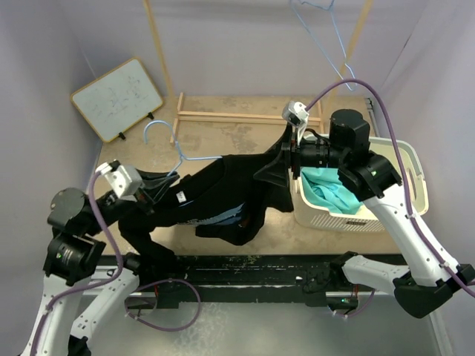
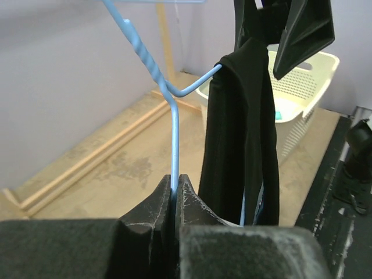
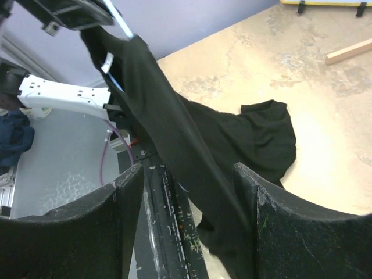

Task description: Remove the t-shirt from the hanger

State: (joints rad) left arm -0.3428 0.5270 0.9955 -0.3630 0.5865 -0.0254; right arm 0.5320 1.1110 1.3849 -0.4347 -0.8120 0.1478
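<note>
You have the left claw [image 2: 175, 185] clamped on the blue wire hanger [image 2: 174, 133]: in the left wrist view its two fingers meet on the straight run of wire just below the twisted neck, with no gap showing. The black t-shirt [image 1: 223, 193] hangs from the hanger's shoulder just beside that claw and stretches across, above the worktop [image 1: 223, 141], toward your right arm. Your right claw [image 3: 189, 171] stands with its jaws apart. In the right wrist view a taut band of the shirt runs from the hanger, at the top left of that view, down through the gap between the two fingers. It lies against the inner face of the finger [image 3: 273, 232] on the right of that view and stays apart from the other, so the cloth sits inside the claw but is not pinched. Below that band, a loose part of the shirt lies bunched on the worktop. From above, the shirt's lower edge droops near the worktop's near edge, between the two arms. A cream laundry basket [image 1: 412, 159] sits just beside the right claw with teal cloth [image 1: 334, 194] inside it. A small whiteboard [image 1: 119, 96] leans at the far left.
</note>
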